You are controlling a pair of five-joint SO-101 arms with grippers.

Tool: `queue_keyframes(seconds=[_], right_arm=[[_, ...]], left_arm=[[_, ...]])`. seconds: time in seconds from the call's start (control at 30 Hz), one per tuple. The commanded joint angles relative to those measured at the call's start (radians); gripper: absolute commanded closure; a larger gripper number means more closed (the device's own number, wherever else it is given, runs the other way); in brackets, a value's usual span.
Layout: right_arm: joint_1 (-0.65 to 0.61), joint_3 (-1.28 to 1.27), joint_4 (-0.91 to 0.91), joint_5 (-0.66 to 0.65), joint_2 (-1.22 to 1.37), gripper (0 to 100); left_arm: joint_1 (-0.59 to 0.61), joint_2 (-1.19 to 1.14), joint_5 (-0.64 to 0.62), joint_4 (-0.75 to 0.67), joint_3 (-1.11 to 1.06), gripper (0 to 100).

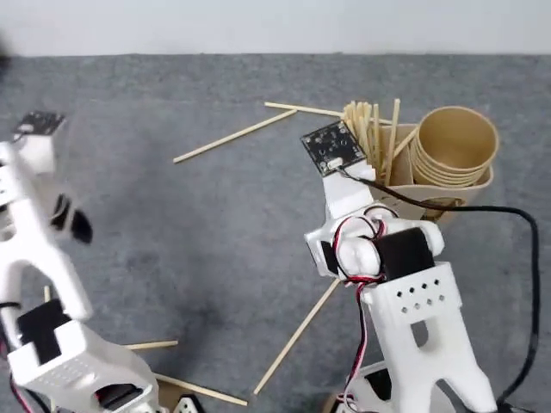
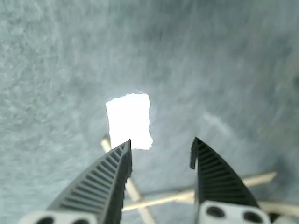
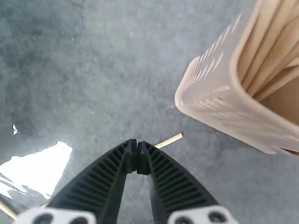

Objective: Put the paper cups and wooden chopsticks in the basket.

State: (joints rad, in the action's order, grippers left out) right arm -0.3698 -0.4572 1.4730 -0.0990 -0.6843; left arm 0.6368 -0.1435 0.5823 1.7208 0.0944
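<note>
A beige basket (image 1: 448, 194) stands at the far right and holds a stack of paper cups (image 1: 454, 144) and a bundle of wooden chopsticks (image 1: 372, 131). Loose chopsticks lie on the grey carpet: one (image 1: 234, 136) left of the basket, one (image 1: 297, 335) near the front, and two (image 1: 200, 389) by the left arm's base. My right gripper (image 3: 137, 145) is shut with nothing between its fingers, well above the carpet beside the basket wall (image 3: 219, 105); a chopstick end (image 3: 169, 139) lies just beyond its tips. My left gripper (image 2: 161, 151) is open above crossed chopsticks (image 2: 156, 198).
The right arm's body (image 1: 387, 258) stands close in front of the basket, with its black cable (image 1: 508, 215) looping to the right. A bright white patch (image 2: 129, 120) lies on the carpet ahead of the left gripper. A short chopstick (image 1: 301, 109) lies behind the basket's left corner.
</note>
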Motion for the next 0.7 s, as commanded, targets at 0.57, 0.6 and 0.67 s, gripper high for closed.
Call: queue_keyframes(seconds=[0.57,0.6,0.67], right_arm=[[-0.001,-0.003,0.002,0.008,-0.036,99.0],[-0.001,-0.003,0.001,0.008,-0.036,99.0],[-0.001,-0.002,0.001,0.008,-0.036,99.0]], left_arm=[[0.364,0.074,1.318,0.032,-0.277,72],[0.364,0.074,1.339,0.032,-0.295,72],[0.358,0.074,1.358,0.032,-0.334,72]])
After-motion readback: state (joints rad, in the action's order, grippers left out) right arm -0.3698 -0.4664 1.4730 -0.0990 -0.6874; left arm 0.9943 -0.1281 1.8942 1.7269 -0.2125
